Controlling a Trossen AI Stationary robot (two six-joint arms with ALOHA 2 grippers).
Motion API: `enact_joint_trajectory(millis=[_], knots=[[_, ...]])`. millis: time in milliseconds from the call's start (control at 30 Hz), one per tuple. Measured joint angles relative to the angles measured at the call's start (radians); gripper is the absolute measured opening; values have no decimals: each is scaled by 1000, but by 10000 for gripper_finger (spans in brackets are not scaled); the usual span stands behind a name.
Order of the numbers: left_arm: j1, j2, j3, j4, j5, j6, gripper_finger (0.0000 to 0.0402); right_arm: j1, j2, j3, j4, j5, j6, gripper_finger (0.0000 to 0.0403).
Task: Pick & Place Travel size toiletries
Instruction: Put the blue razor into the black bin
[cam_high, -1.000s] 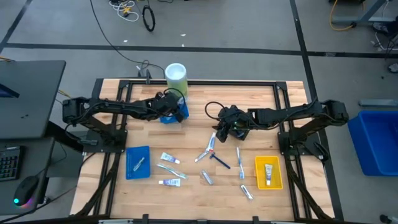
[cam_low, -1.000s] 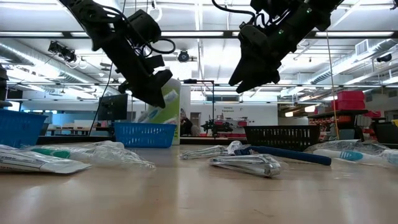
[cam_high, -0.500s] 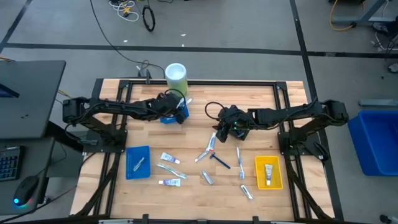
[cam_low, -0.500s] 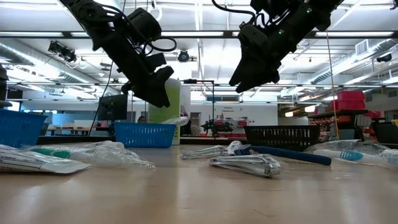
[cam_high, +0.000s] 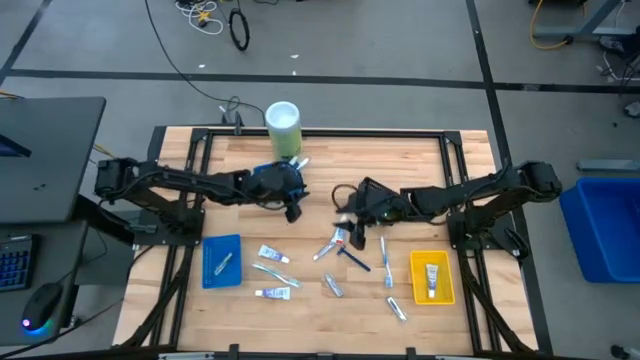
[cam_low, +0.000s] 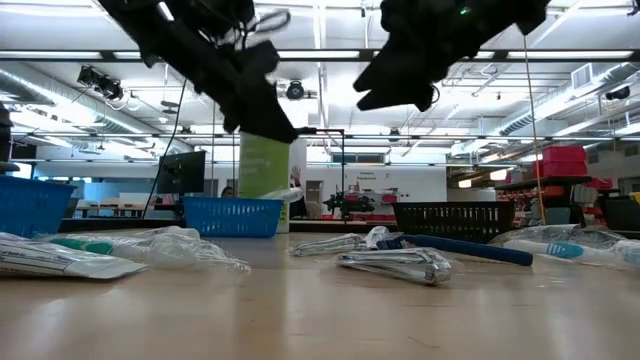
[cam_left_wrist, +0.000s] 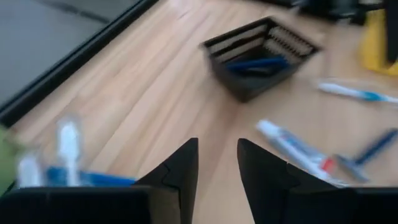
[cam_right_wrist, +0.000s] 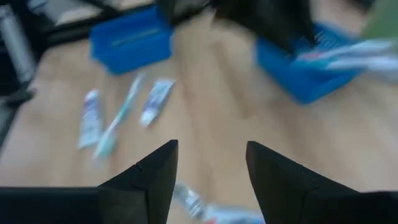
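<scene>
Travel-size toiletries lie loose on the near half of the table. They include a white tube (cam_high: 338, 237), a dark blue razor (cam_high: 352, 260), a toothbrush (cam_high: 385, 262), and two tubes and a toothbrush at the near left (cam_high: 272, 270). My left gripper (cam_high: 292, 207) is open and empty, just to the near right of the blue basket (cam_low: 232, 216). A packaged toothbrush (cam_high: 298, 160) sticks out of that basket. My right gripper (cam_high: 352, 220) is open and empty, above the white tube. Both hang clear of the table in the low view.
A black basket (cam_left_wrist: 261, 53) holding a razor stands at mid table, mostly under my right arm. A yellow tray (cam_high: 431, 277) with a tube is at the near right. A blue tray (cam_high: 221, 262) is at the near left. A tall green-and-white cylinder (cam_high: 283, 125) stands at the far edge.
My left gripper has drawn away from over the blue basket toward the table's near right. My right gripper has gone from above the black basket toward the table's left and near edge, and now hangs over the white tube.
</scene>
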Motion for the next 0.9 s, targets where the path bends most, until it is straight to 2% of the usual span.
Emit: enact_joint_trajectory(millis=[233,433,500,600,733,900], knots=[[-13,-112,0,-5,-9,-16,112,143,4,15,-68,-4,162,197],[-12,-133,0,-10,-49,10,112,206,90,202,-247,146,186,192],[-12,-132,0,-10,-52,-7,112,205,140,257,-338,151,195,191],[-12,-131,0,-39,-54,-74,112,196,216,292,-475,100,254,191],[-12,-130,0,-50,-54,-86,112,191,316,292,-609,-10,359,191],[-12,-130,0,-72,-54,-87,112,191,418,292,-619,-65,391,202]])
